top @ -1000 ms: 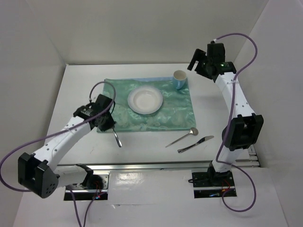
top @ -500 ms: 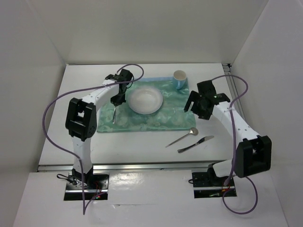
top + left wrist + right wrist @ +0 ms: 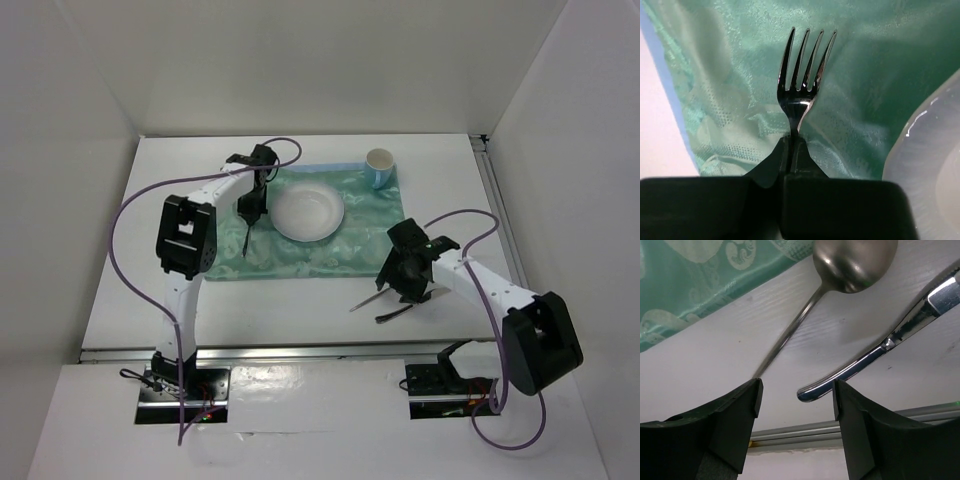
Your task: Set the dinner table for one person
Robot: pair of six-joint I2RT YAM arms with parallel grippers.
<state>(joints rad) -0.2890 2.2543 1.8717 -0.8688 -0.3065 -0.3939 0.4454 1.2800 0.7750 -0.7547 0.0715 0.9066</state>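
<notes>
Left wrist: left pincer (image 3: 791, 146) pinches fork (image 3: 802, 95) above placemat (image 3: 870, 55); right wrist: right pincer (image 3: 796, 390) spread over knife (image 3: 880, 352) on worktop (image 3: 710, 370).

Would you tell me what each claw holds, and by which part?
Left claw pinches the fork by its neck, below the tines; right claw holds nothing.

White arm links (image 3: 180, 315), black joint housings (image 3: 186, 235), purple cables (image 3: 118, 222), black jaws, perhaps matte plastic

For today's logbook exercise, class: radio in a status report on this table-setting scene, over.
Left hand shut on fork, over placemat beside plate. Right hand open, low over knife handle and spoon on dinner table. Nothing blocking.
</notes>
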